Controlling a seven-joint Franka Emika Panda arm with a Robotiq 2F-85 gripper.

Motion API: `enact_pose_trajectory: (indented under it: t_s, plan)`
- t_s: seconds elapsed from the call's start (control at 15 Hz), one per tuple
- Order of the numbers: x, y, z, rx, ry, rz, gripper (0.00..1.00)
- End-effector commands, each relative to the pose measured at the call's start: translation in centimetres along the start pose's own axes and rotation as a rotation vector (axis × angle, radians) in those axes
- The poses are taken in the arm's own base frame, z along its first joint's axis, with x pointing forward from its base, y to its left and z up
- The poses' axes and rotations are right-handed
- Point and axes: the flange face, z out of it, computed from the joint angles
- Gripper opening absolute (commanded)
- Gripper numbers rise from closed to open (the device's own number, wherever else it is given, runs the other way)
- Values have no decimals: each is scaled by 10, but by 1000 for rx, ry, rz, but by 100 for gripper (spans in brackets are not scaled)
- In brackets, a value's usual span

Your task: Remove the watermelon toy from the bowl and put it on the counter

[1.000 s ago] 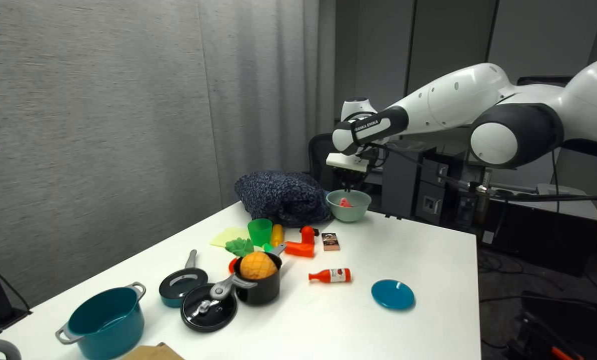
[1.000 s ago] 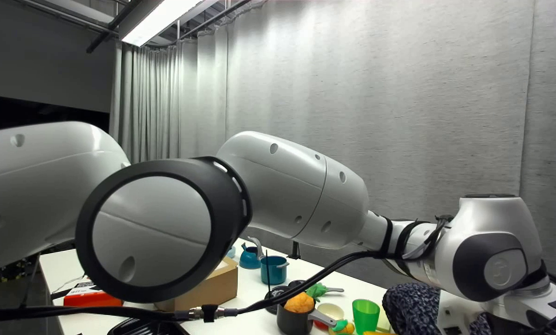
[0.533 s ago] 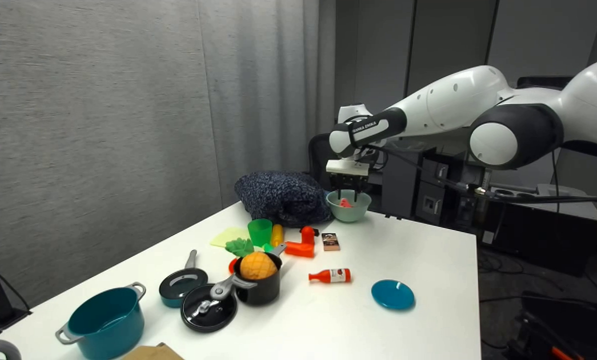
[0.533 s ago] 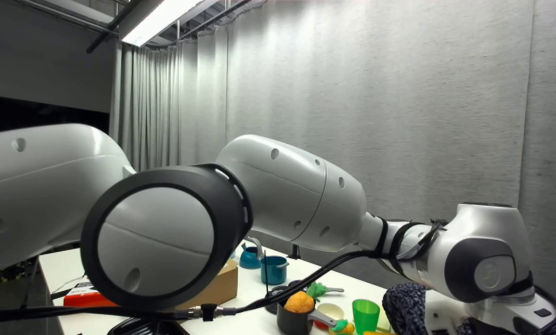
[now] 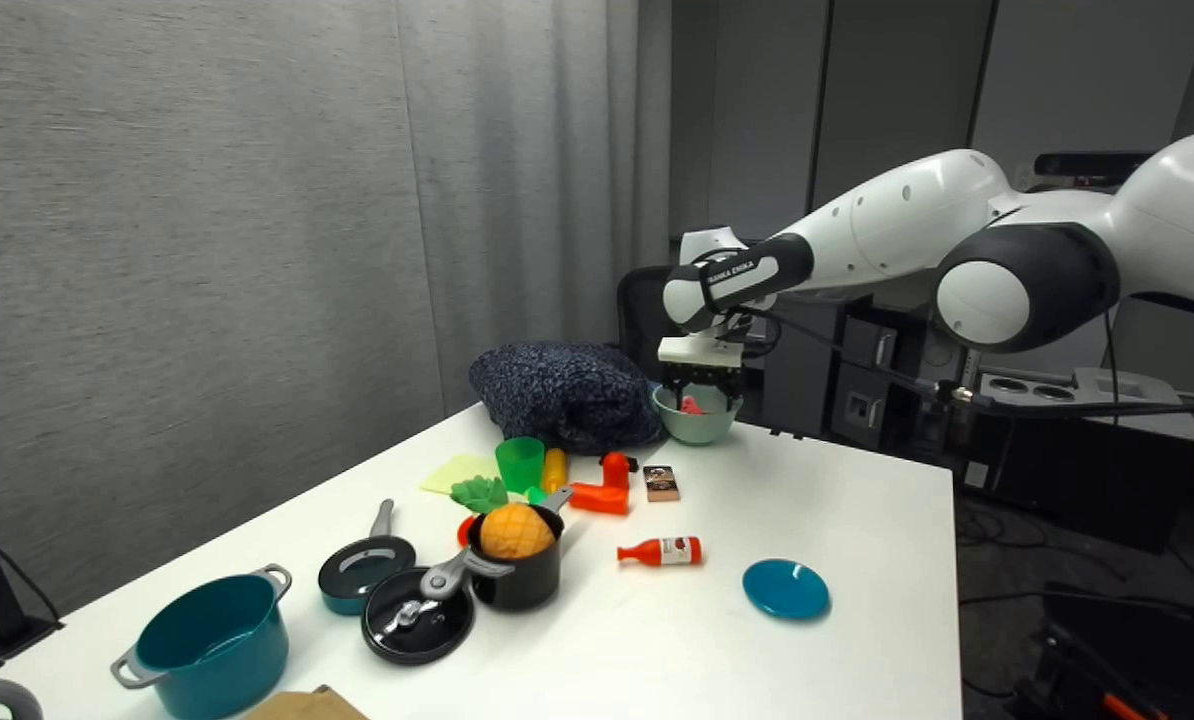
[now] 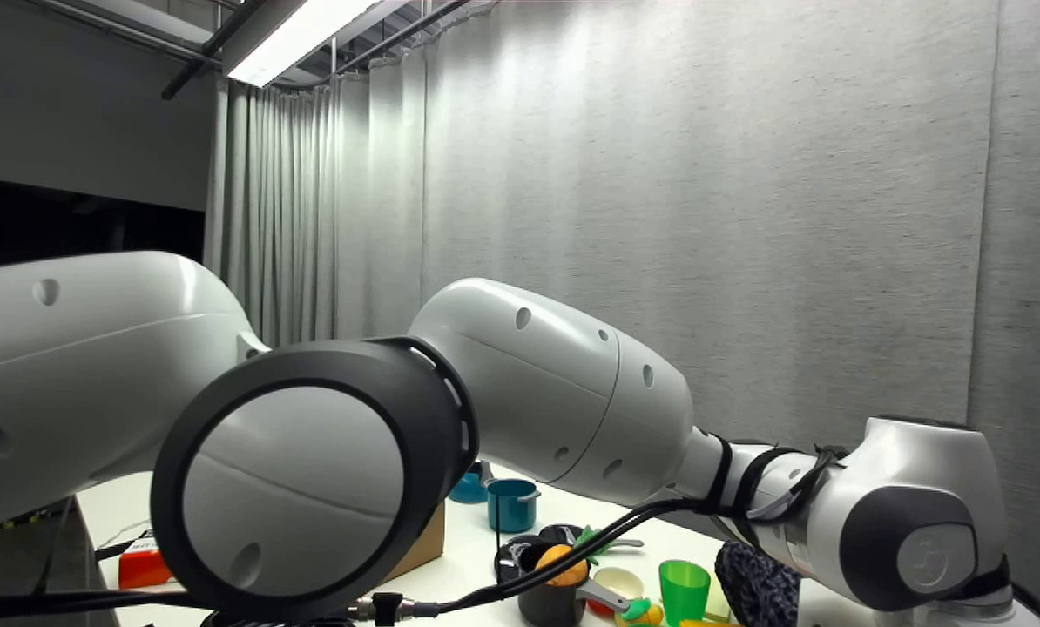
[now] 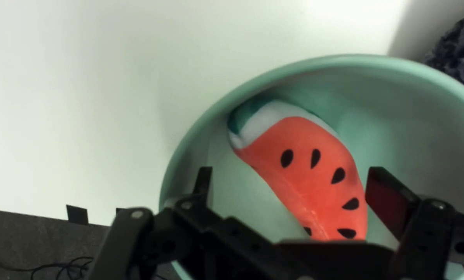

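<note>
In the wrist view the watermelon toy (image 7: 306,171), a soft red slice with black seeds and a white and green rind, lies inside the pale green bowl (image 7: 344,60). My gripper (image 7: 290,171) is open over it, one finger (image 7: 387,198) close to the toy's right side and the opposite finger (image 7: 203,182) apart from it on the left. The toy's lower end is hidden by the gripper. An exterior view has the gripper (image 5: 702,400) reaching down into the bowl (image 5: 697,430), the toy (image 5: 690,405) showing between the fingers. Around the bowl spreads the white counter (image 5: 807,500).
A dark knitted cloth (image 5: 567,395) is bunched close beside the bowl, and the counter's edge runs just behind it. Nearer lie a small packet (image 5: 661,484), a red bottle (image 5: 662,551), a blue disc (image 5: 785,589), a green cup (image 5: 520,463) and a black pot (image 5: 522,580).
The arm has come down, bringing the gripper from above the bowl to inside its rim. Its fingers have spread from close together to wide apart. Toy and bowl have stayed put.
</note>
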Motion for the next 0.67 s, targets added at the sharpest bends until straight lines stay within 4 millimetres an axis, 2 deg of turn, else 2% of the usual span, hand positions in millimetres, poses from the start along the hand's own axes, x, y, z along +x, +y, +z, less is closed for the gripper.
enact_pose_trajectory:
  t_s: [0.0, 0.6]
  plan:
    - [9, 4, 8, -6, 12, 25, 100]
    - [11, 5, 17, -8, 39, 68, 100]
